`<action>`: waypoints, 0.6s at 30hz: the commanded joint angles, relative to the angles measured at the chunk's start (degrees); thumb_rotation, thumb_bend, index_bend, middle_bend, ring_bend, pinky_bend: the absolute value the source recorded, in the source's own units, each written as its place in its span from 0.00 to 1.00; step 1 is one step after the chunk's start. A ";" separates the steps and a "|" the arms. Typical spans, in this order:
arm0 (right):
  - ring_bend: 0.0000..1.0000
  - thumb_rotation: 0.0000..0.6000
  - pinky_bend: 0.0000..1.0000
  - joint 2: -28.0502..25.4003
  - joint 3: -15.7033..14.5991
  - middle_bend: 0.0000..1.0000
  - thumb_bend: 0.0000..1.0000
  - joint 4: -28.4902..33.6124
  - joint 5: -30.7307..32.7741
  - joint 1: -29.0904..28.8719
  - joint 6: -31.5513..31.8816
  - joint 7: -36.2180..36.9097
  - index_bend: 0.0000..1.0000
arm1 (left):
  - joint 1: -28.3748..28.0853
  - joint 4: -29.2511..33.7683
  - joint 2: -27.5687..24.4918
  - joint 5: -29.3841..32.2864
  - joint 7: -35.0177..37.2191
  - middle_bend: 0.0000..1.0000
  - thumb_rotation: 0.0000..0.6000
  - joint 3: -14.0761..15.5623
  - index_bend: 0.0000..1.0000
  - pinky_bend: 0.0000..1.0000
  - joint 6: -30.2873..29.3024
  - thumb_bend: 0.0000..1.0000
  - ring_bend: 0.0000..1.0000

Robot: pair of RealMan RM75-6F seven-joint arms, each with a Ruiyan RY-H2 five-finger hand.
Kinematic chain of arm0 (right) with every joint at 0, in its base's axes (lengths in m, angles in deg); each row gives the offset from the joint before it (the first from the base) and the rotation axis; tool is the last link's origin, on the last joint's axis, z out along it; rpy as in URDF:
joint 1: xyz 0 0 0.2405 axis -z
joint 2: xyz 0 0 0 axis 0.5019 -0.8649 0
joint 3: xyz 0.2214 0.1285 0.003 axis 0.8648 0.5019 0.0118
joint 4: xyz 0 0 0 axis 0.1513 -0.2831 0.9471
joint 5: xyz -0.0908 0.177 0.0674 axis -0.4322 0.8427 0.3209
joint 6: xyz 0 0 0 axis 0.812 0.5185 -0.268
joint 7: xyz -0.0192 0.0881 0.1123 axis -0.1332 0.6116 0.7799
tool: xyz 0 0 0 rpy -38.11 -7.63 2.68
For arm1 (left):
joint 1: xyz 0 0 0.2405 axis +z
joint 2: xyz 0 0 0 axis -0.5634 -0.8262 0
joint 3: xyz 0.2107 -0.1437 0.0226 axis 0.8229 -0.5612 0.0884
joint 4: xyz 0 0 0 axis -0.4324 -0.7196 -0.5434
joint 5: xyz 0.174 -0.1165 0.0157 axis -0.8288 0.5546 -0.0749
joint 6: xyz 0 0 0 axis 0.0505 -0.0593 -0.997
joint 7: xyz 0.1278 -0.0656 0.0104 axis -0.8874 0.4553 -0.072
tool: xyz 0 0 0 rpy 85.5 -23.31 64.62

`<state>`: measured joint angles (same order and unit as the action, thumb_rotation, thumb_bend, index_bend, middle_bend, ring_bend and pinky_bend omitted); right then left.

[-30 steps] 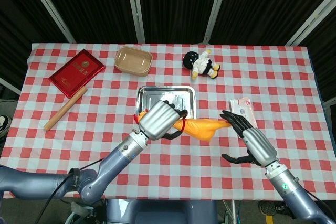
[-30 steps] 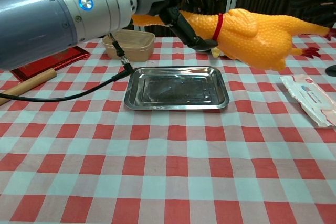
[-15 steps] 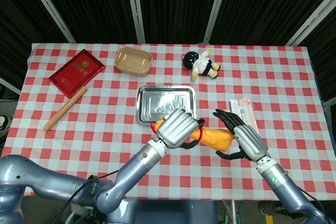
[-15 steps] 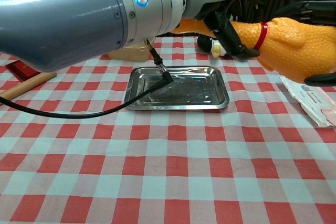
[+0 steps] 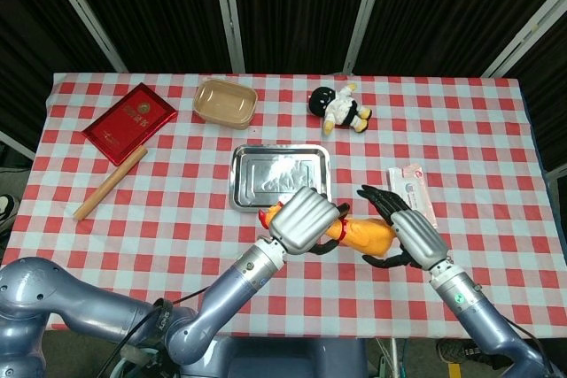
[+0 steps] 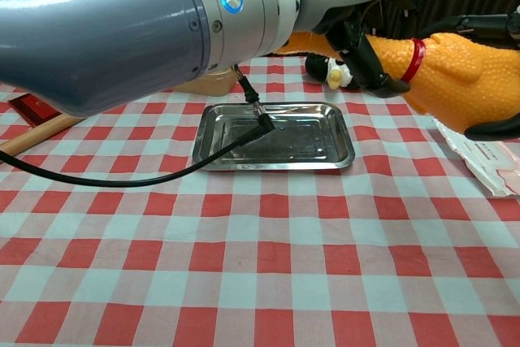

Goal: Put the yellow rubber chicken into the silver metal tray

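Note:
The yellow rubber chicken (image 5: pixel 365 235) with a red collar hangs in the air just right of and nearer than the silver metal tray (image 5: pixel 280 203). My left hand (image 5: pixel 306 219) grips it at the neck, its dark fingers (image 6: pixel 363 48) wrapped beside the collar. My right hand (image 5: pixel 415 236) is at the chicken's body (image 6: pixel 459 75), with fingers above and thumb (image 6: pixel 496 126) below it, spread rather than curled. The tray (image 6: pixel 274 157) lies flat on the checked cloth with nothing in it.
A white packet (image 5: pixel 411 187) lies right of the tray, close under my right hand. At the back are a beige bowl (image 5: pixel 226 102) and a black-and-white doll (image 5: pixel 339 108). A red book (image 5: pixel 130 121) and a wooden stick (image 5: pixel 111 183) lie far left.
My left hand carried the chicken right and toward the table's near edge, to my right hand. The right hand moved in, so its fingers now bracket the body.

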<state>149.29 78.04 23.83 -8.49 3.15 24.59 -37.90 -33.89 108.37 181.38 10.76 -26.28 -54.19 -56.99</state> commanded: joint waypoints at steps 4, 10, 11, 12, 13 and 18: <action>0.11 1.00 0.14 -0.14 0.02 0.07 0.24 -0.06 1.08 -0.41 -0.83 -0.11 0.12 | -0.25 0.61 -0.58 -0.07 0.60 0.66 1.00 0.70 0.64 0.60 -0.47 0.58 0.57; 0.27 1.00 0.30 -0.40 0.14 0.20 0.29 0.08 2.81 -0.93 -1.99 -0.47 0.30 | -0.28 1.45 -1.37 0.01 1.55 0.66 1.00 1.54 0.64 0.60 -0.58 0.58 0.57; 0.29 1.00 0.33 -0.40 0.21 0.22 0.32 0.08 3.08 -0.99 -2.07 -0.60 0.32 | -0.27 1.54 -1.49 -0.01 1.66 0.66 1.00 1.67 0.64 0.60 -0.60 0.58 0.57; 0.31 1.00 0.37 -0.39 0.23 0.24 0.35 0.10 3.20 -1.02 -2.10 -0.65 0.34 | -0.27 1.59 -1.55 -0.01 1.70 0.66 1.00 1.73 0.64 0.60 -0.61 0.58 0.57; 0.33 1.00 0.39 -0.34 0.30 0.26 0.38 0.12 3.44 -1.08 -2.17 -0.69 0.36 | -0.27 1.67 -1.66 -0.02 1.78 0.66 1.00 1.86 0.64 0.60 -0.64 0.58 0.57; 0.44 1.00 0.52 0.02 0.57 0.36 0.53 0.15 4.51 -1.32 -2.33 -1.10 0.49 | -0.34 1.77 -1.95 -0.07 2.38 0.66 1.00 2.45 0.64 0.60 -0.67 0.58 0.57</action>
<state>149.23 78.55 23.98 -4.17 1.89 22.30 -38.90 -34.21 110.14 179.46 10.70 -23.98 -51.80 -57.67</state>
